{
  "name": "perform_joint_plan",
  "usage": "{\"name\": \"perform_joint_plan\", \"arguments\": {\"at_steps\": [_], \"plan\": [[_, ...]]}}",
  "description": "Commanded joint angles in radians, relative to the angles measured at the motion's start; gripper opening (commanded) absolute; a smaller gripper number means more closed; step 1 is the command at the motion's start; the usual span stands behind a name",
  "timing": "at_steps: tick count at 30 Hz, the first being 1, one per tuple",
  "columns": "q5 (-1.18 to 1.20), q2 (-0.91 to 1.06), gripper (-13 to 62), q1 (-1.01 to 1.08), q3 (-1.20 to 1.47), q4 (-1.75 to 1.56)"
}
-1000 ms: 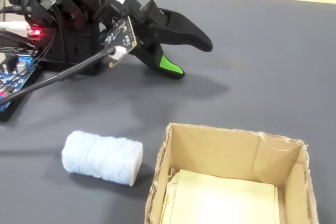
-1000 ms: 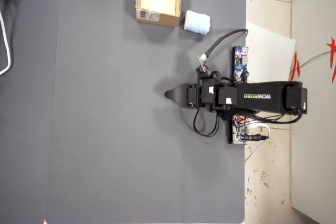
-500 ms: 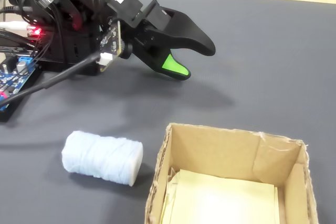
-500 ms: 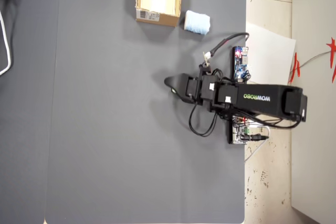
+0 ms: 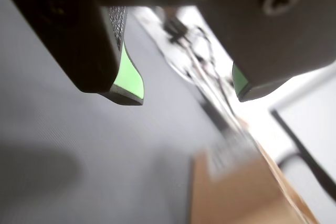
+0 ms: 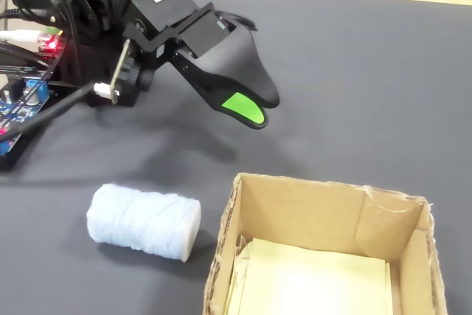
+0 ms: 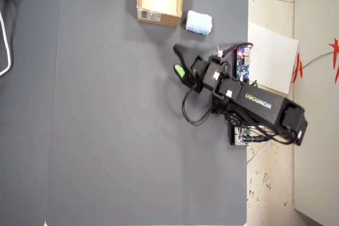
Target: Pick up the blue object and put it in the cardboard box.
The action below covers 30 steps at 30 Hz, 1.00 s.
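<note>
The blue object [image 6: 144, 220] is a pale blue soft roll lying on the grey mat just left of the cardboard box [image 6: 310, 204]. Seen from overhead, the blue object [image 7: 199, 22] sits right of the cardboard box [image 7: 159, 19], whose labelled side faces the arm. My gripper [image 7: 178, 61] hovers below both, about a box-width from the blue object, tips pointing up-left at open mat. In the fixed view the gripper [image 6: 264, 111] hangs above the mat behind the box. The wrist view shows the gripper [image 5: 186, 90] open, green pads apart, nothing between them, with the box [image 5: 236, 192] blurred low and the blue object out of view.
A dark-blue circuit board [image 7: 242, 63] with a red light lies beside the arm's base, also in the fixed view [image 6: 18, 108]. A white sheet [image 7: 270, 56] lies off the mat's right edge. A black cable [image 7: 193, 115] loops under the arm.
The arm has swung toward the box and the blue object, and the gripper has turned so its tips point up-left at open mat in the overhead view. The blue object and box have not moved.
</note>
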Motion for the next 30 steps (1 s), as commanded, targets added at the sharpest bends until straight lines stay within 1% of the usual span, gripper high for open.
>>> {"name": "perform_joint_plan", "arguments": {"at_steps": [1,9,15,18,20,25,30], "plan": [[-0.051,0.086,33.0,0.048,-0.086,0.038],[-0.031,0.077,32.8,0.216,-0.262,0.342],[0.083,0.04,32.8,0.311,-0.347,0.486],[0.135,-0.008,32.8,0.342,-0.385,0.554],[0.178,-0.075,32.8,0.365,-0.439,0.612],[0.181,-0.222,32.7,0.407,-0.548,0.683],[0.186,-0.342,31.1,0.457,-0.635,0.726]]}}
